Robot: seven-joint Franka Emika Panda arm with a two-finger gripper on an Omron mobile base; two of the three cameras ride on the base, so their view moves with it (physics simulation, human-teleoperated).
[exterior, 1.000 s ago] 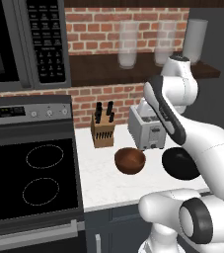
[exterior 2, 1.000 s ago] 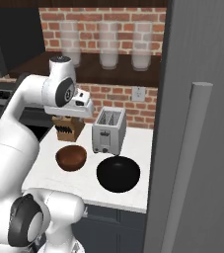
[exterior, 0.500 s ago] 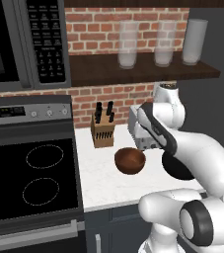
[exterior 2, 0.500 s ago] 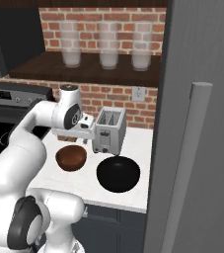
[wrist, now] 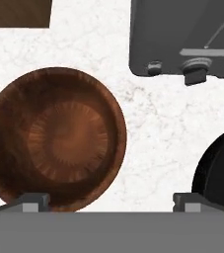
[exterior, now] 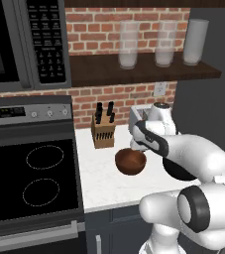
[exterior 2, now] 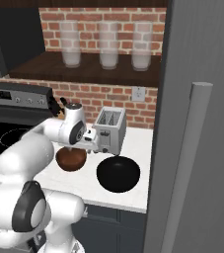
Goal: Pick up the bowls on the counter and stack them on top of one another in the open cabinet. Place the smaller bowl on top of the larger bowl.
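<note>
On the table [exterior: 101, 181] between knife block [exterior: 103, 130] and toaster [exterior 2: 110, 129], smaller bowl [wrist: 54, 138] upright, round, larger bowl [exterior 2: 118, 173] apart beside it, tool [wrist: 111, 200] spread wide, empty, above bare gap.

arm [exterior: 193, 156]: glossy white rounded shells | joints: dark grey rings, round caps | end effector [wrist: 108, 200]: two small dark grey fingertips

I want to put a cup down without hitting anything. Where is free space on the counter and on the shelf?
On the counter, the front strip between the stove and the smaller bowl is bare. The back is crowded: knife block, toaster, both bowls, larger bowl at right. On the shelf, the left part is free; three jars fill the right.
</note>
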